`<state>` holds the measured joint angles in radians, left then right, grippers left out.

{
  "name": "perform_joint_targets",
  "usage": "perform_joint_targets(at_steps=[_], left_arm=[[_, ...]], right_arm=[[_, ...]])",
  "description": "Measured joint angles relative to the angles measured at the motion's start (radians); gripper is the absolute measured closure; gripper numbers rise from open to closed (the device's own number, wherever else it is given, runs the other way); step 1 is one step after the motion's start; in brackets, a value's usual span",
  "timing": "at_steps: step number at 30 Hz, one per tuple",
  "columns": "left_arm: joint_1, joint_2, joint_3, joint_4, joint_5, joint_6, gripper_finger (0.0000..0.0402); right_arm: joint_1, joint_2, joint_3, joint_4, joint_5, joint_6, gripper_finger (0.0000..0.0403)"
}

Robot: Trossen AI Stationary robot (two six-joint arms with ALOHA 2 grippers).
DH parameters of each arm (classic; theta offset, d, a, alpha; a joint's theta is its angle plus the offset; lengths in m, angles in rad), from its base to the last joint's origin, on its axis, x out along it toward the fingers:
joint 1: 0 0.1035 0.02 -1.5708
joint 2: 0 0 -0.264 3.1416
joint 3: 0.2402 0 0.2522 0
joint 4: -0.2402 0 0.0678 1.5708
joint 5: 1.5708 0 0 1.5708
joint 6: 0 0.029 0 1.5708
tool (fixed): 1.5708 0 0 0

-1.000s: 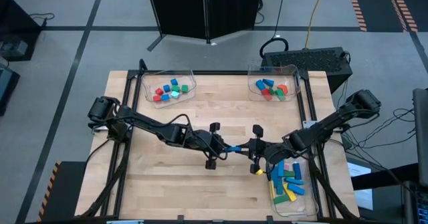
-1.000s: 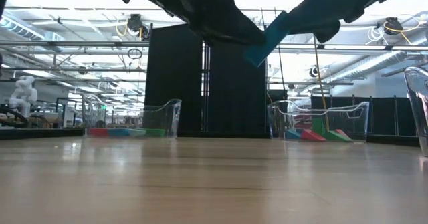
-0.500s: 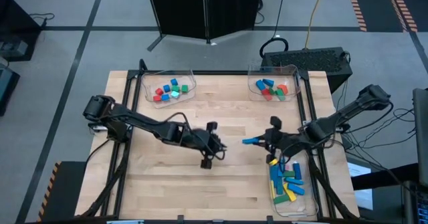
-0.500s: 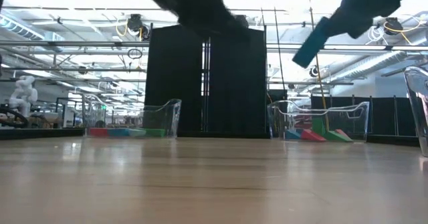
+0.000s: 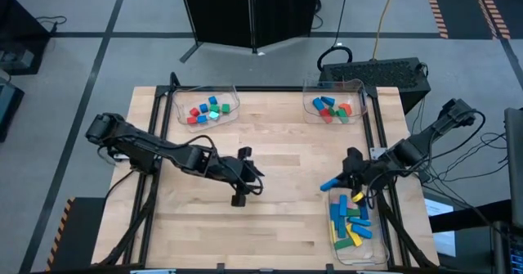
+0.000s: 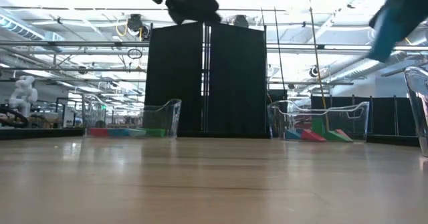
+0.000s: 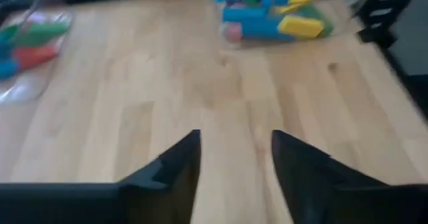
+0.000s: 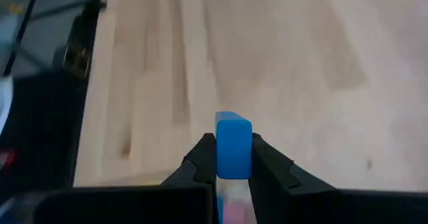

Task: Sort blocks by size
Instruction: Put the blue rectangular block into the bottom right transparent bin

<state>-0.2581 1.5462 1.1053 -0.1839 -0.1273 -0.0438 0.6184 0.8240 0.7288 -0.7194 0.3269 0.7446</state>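
Gripping a long blue rectangular block [image 8: 233, 146] between its two dark fingers, the right gripper [image 5: 341, 178] hangs above the light wooden table [image 5: 286, 135], just beside the clear plastic tray at the table's near right corner [image 5: 377, 243]. The block's free end points toward the middle of the table. That tray holds a heap of longer bars in blue, green, yellow and pink [image 5: 350, 225].

The left gripper [image 5: 243, 178] sits over the centre of the table, its jaws apart with bare wood showing between them and nothing held.

Two more clear plastic trays stand along the far edge. The far left tray [image 5: 233, 101] holds small cubes in red, blue, green and teal [image 5: 204, 112]. The far right tray [image 5: 359, 90] holds middle-sized blocks in blue, red and green [image 5: 331, 109].
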Motion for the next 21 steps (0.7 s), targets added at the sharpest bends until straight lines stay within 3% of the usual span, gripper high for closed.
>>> perform_joint_targets(at_steps=[3,7,15,21], left_arm=[[0.000,-0.009,0.000,-0.096,-0.087,-0.031,0.0188],[0.000,-0.008,0.000,-0.178,-0.214,-0.063,0.0174],[-0.004,-0.010,0.000,-0.199,-0.227,-0.082,0.0173],[-0.029,-0.046,0.000,-0.266,-0.265,-0.118,0.0173]], right_arm=[[0.027,-0.009,0.000,-0.033,-0.057,0.030,0.0367],[0.058,-0.013,0.000,-0.030,-0.134,0.046,0.0367],[0.130,-0.015,0.000,-0.032,-0.278,0.139,0.0367],[0.174,-0.010,0.000,-0.096,-0.281,0.252,0.0353]])
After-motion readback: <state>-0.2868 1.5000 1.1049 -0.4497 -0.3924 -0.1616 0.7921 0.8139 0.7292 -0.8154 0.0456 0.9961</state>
